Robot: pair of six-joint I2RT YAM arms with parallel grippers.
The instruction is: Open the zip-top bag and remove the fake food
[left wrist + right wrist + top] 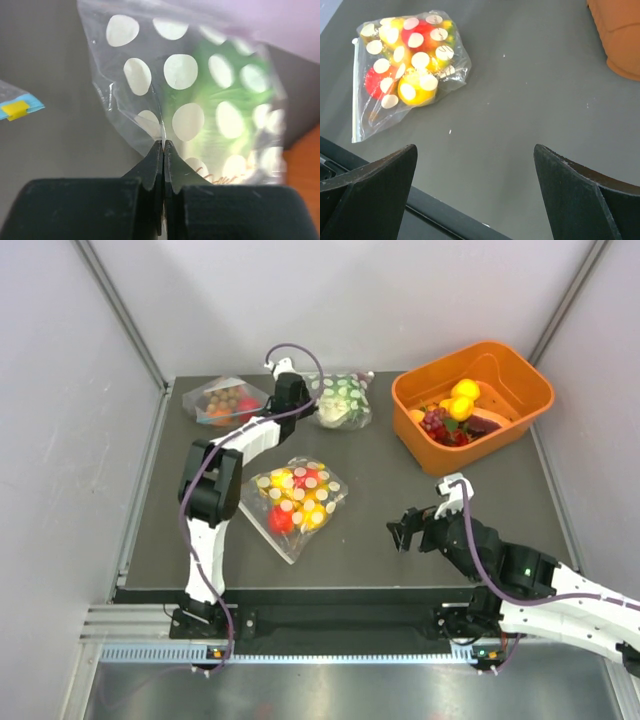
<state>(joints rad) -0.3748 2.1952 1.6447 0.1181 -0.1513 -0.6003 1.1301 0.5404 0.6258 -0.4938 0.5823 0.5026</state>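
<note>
Top external: the zip-top bag (342,402) sits at the far side of the tabletop (380,500), left of the orange bin (520,390). The left end effector (303,400) meets its left edge.

Left wrist: the jaws are fully closed, pinching the bag film. The green fake food (220,95) shows blurred inside.

Right wrist: the right end effector (475,147) stands wide open above the tabletop, holding nothing.
</note>
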